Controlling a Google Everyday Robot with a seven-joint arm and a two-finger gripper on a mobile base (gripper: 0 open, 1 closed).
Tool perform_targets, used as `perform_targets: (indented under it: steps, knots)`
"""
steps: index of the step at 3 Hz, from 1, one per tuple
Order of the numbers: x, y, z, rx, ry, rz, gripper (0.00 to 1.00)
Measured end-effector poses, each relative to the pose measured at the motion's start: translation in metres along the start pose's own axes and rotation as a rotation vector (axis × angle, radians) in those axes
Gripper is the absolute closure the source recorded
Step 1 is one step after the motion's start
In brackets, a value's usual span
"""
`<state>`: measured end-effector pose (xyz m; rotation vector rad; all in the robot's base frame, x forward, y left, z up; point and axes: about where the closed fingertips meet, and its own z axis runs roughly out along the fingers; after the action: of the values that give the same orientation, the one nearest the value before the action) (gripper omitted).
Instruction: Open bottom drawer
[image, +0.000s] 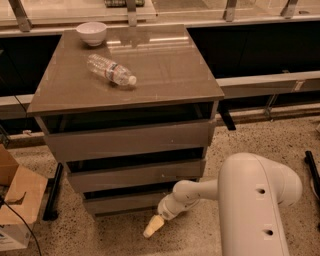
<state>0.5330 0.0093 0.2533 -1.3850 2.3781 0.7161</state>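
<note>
Grey-brown and glossy, the cabinet (165, 70) is standing on a speckled floor (260, 140) with three drawers stacked in its front. The bottom drawer (122, 202) is sitting lowest, under the middle drawer (135, 175) and the taller top drawer (130, 141). Its flat front is showing no handle, and a dark strip is showing just above it. How far it is standing out cannot be told from this angle.

The white arm (257, 200) is filling the lower right of the view and reaching left along the cabinet's foot. Its slim wrist is crossing in front of the right end of the bottom drawer. The gripper (152, 227) is hanging just below that drawer's lower right corner, close over the floor, and pointing down and to the left. It is showing as one pale wedge with no gap, though its two halves are wide apart, with nothing between them. Whether it is touching the drawer front cannot be told.

On the cabinet top, a white bowl (92, 33) is sitting at the back left corner. A clear bottle (111, 70) is lying on its side nearer the middle, apart from the bowl. A cardboard box (17, 197) is sitting on the floor to the cabinet's left.
</note>
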Motion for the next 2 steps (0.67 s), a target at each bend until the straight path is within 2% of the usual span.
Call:
perform_targets:
  steps: [1,2]
  knots:
    - [0.004,-0.006,0.004,0.008,0.001,-0.009,0.00]
    - [0.007,-0.032,0.009,0.025,-0.020,0.001,0.00]
